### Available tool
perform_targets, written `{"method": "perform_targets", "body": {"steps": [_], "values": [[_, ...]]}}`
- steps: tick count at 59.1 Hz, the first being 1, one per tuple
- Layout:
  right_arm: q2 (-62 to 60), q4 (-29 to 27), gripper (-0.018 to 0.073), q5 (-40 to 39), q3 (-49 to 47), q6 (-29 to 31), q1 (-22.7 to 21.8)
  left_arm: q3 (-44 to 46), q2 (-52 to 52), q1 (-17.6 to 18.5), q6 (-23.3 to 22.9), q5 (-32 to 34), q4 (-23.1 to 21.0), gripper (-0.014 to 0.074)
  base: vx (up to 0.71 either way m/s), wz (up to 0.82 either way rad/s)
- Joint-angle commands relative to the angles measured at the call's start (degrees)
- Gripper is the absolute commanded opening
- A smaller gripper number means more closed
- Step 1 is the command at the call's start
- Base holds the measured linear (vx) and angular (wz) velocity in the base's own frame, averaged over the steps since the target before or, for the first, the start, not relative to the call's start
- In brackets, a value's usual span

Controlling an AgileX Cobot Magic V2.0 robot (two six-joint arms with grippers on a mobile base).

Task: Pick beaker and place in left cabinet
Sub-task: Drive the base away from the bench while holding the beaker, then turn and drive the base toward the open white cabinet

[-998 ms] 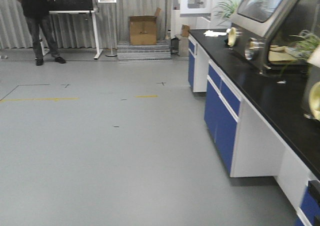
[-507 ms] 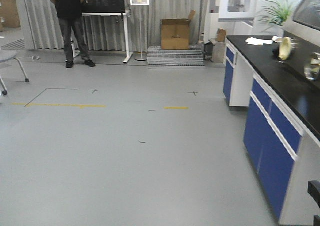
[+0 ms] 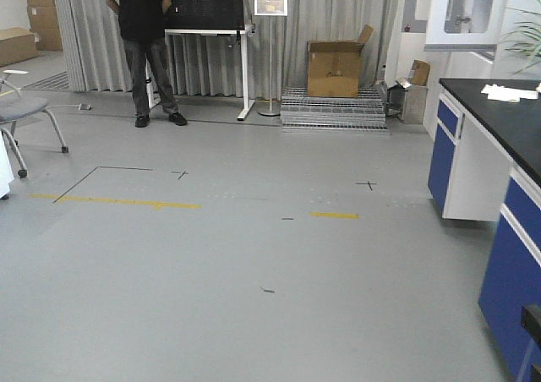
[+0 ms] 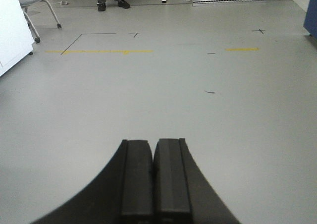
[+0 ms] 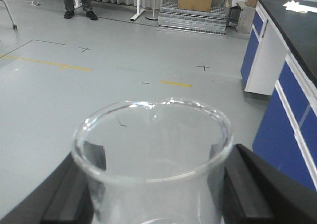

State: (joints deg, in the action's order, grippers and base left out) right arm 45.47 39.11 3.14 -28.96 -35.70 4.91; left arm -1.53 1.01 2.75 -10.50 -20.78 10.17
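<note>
One beaker point(image 5: 153, 154) fills the lower centre of the right wrist view. It stands upright with its rim open upward and its pouring lip on the far side. The right gripper point(image 5: 156, 189) is clenched on it, one black finger point(image 5: 250, 184) against each side of the glass, two in all.

In the left wrist view, the left gripper point(image 4: 153, 179) sits at the bottom centre. Its two fingers point(image 4: 136, 179) are pressed flat together with nothing between them, above bare grey floor point(image 4: 198, 120).

The front view shows the same floor, with two yellow tape strips: a long one point(image 3: 118, 201) at centre left and a short one point(image 3: 334, 215) right of centre. One person point(image 3: 148, 44) in dark clothes stands at the upper left, beside one white-legged desk point(image 3: 207, 31). One sign stand point(image 3: 270, 52) is just right of the desk. One open cardboard box point(image 3: 334, 69) sits on a metal grate point(image 3: 334, 107) at the upper centre. One grey chair point(image 3: 25, 111) is at the left edge. One black-topped bench point(image 3: 494, 103) with blue fronts runs down the right side.
</note>
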Motion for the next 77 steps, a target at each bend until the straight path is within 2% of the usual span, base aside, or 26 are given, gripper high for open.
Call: {"method": "perform_targets", "body": {"steps": [1, 77], "values": [[-0.58, 0.45, -0.0001, -3.78, -1.86, 0.44, -0.38, 0.89, 0.56, 0.31, -0.23, 4.29, 0.19, 0.0003, 0.73, 0.06], [0.09, 0.45, -0.0001, -3.76, -1.86, 0.44, -0.38, 0.89, 0.56, 0.31, -0.23, 4.29, 0.19, 0.0003, 0.76, 0.04]]}}
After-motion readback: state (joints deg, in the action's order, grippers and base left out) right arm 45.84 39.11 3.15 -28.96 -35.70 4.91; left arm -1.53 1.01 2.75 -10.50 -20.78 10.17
